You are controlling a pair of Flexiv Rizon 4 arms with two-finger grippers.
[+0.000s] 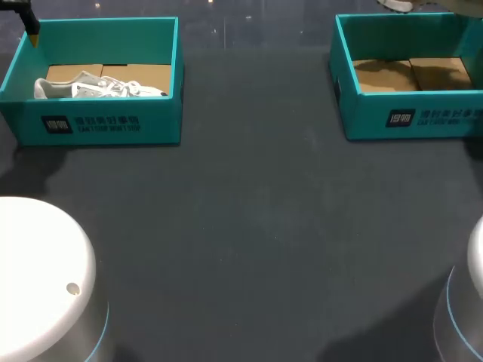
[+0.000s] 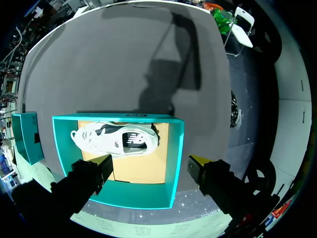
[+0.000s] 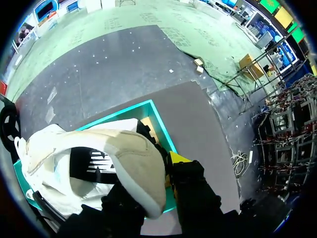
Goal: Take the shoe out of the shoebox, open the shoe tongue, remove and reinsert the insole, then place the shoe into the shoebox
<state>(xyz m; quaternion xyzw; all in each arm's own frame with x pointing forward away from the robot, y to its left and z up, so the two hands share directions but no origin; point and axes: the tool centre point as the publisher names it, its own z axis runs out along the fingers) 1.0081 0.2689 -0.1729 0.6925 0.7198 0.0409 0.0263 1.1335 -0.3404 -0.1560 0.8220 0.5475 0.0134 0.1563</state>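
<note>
The shoe (image 3: 94, 161), judged light and pliable, is clamped at its stiffer heel by the right end effector (image 3: 153, 173); the left end effector (image 2: 151, 162) is released.

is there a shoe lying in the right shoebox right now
No, in the head view the right shoebox shows only its bare cardboard floor; the right gripper holds a shoe up above it.

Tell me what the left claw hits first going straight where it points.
Probably the teal shoebox: the open left claw straddles one side wall, pointing at the cardboard floor beside the white shoe. Depth is unclear, so wall or floor first.
</note>
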